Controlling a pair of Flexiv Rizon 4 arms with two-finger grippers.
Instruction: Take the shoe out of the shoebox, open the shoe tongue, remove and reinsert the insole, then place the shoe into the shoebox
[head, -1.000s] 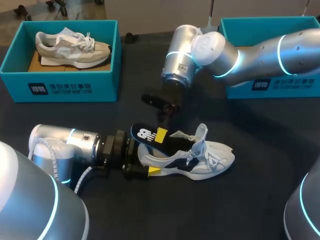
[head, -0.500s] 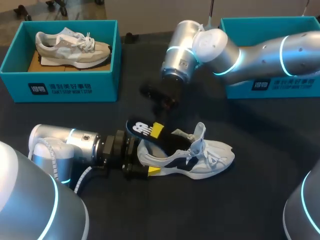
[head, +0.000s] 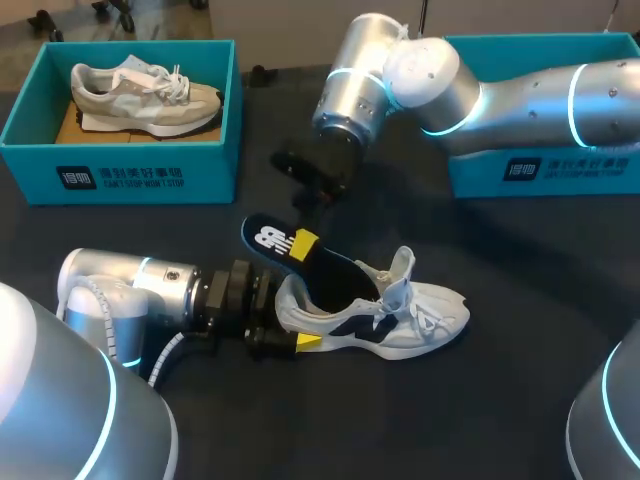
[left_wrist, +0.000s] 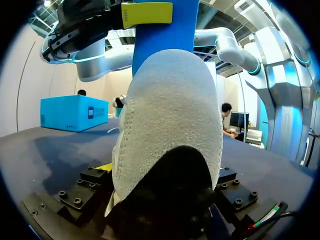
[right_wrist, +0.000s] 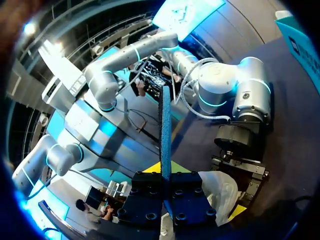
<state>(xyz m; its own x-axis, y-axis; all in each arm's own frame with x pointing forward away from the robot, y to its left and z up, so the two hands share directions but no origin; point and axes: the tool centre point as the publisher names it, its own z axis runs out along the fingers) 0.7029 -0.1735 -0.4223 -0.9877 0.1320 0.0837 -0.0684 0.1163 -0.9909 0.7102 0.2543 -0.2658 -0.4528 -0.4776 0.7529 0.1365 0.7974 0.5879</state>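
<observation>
The white and navy shoe rests on the dark table. Its long axis runs side to side, with the toe toward my right and the heel toward my left. The left gripper is clamped on the heel. The dark insole slants up out of the shoe's opening toward my left, and its raised end carries a white logo. The right gripper is pinched on it just below that logo. A teal shoebox at far right and another box at far left, which holds a grey shoe, both have black print on their front walls.
</observation>
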